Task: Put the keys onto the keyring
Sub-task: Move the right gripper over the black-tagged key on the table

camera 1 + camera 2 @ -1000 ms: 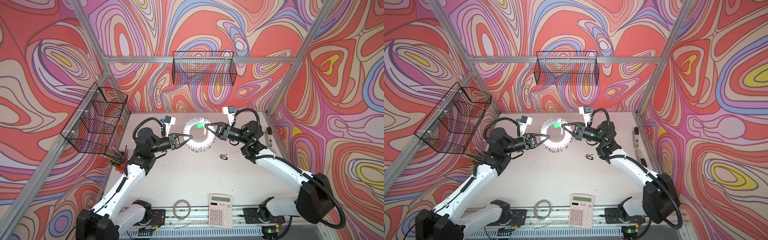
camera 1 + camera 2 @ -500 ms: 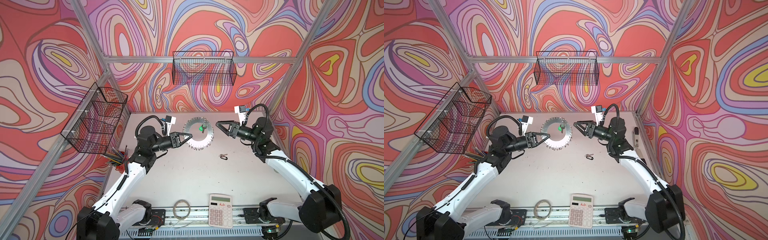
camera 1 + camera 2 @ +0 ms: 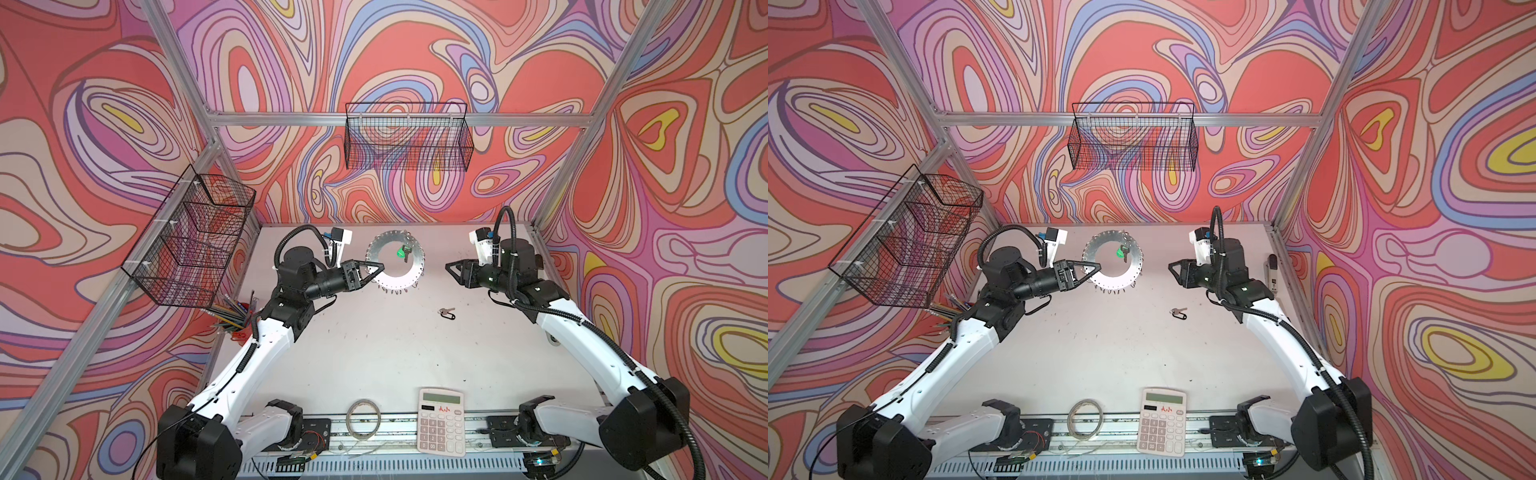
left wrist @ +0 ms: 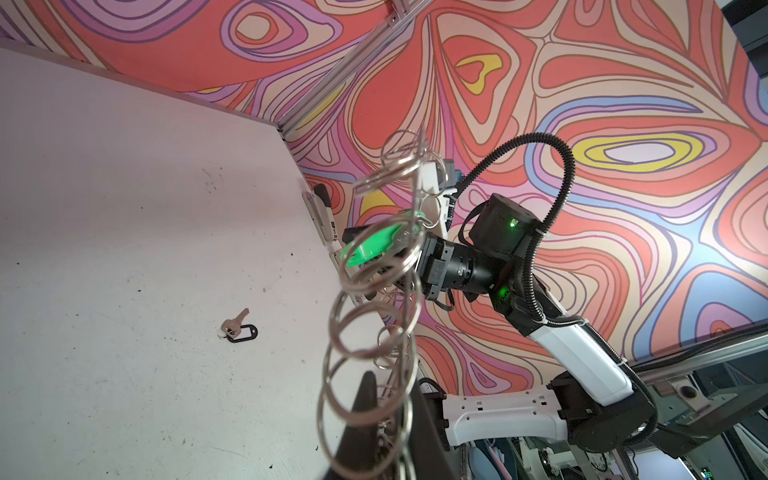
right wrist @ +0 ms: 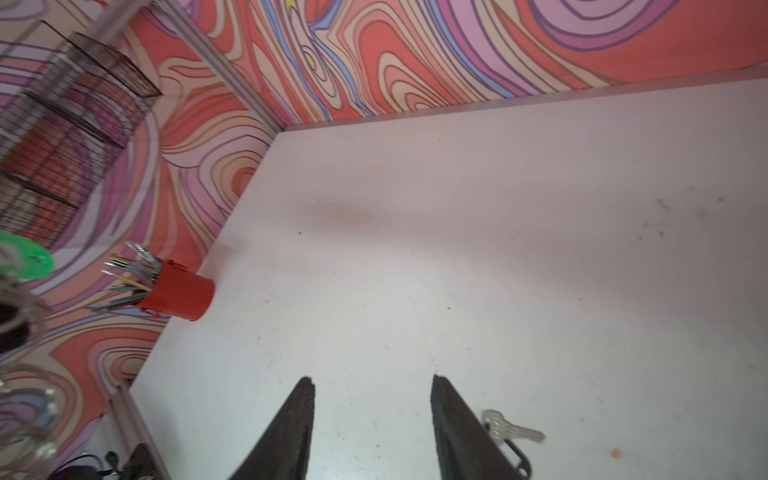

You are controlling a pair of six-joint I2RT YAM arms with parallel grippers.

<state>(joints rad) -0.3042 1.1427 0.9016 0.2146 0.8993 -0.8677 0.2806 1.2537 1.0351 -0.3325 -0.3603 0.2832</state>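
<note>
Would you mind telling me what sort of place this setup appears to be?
Probably a robotics test cell rather than an office: swirl-patterned wall panels on a silver aluminium frame enclose a white tabletop, with two white-and-black robot arms mounted along its front edge.

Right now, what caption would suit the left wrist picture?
Edge-on keyring with the green-tagged key hanging from it; black-tagged key lying on the table beyond.
</note>
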